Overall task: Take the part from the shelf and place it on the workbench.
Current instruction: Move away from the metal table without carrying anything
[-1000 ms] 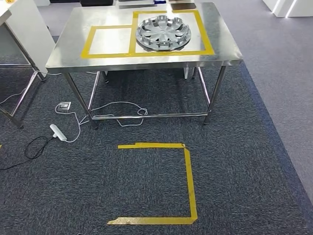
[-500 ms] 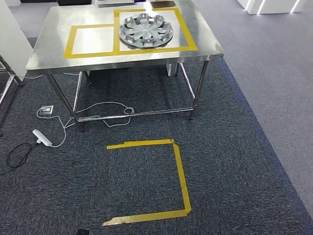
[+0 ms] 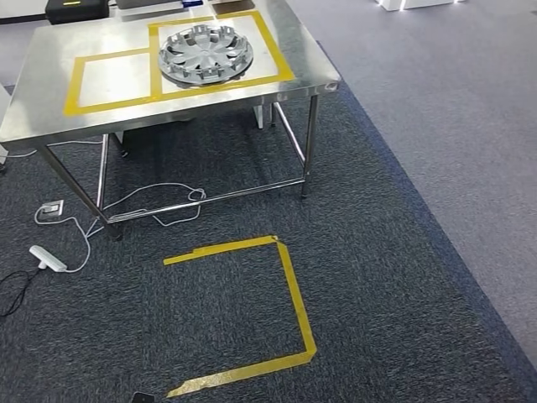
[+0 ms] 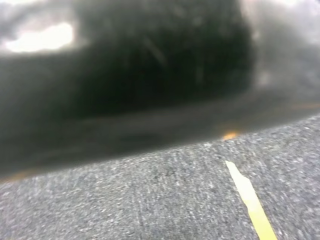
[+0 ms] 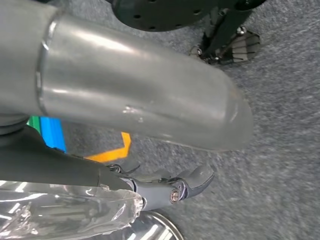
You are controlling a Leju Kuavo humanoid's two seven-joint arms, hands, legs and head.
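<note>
A silver wheel cover (image 3: 205, 54) lies flat on the steel workbench (image 3: 38, 101), inside the right one of two yellow-taped rectangles. The left rectangle (image 3: 114, 80) is bare. In the right wrist view my right hand (image 5: 166, 150) hangs over the carpet, with its thick grey thumb (image 5: 143, 95) apart from the dark fingers (image 5: 188, 182). Carpet, yellow tape and something blue and green show between them. A shiny silver surface (image 5: 68, 210) lies beside the fingers, and I cannot tell what it is. The left wrist view is blurred: a dark mass (image 4: 151, 75) over carpet, with the left hand's state unreadable.
A yellow tape outline (image 3: 298, 311) marks the dark carpet in front of the workbench. White cables and a power strip (image 3: 47, 259) lie on the floor at its left legs. Lighter grey floor (image 3: 456, 126) runs along the right.
The whole picture has shifted: my view has turned to the right, so the workbench and floor tape now sit further left. The wheel cover keeps its place on the bench.
</note>
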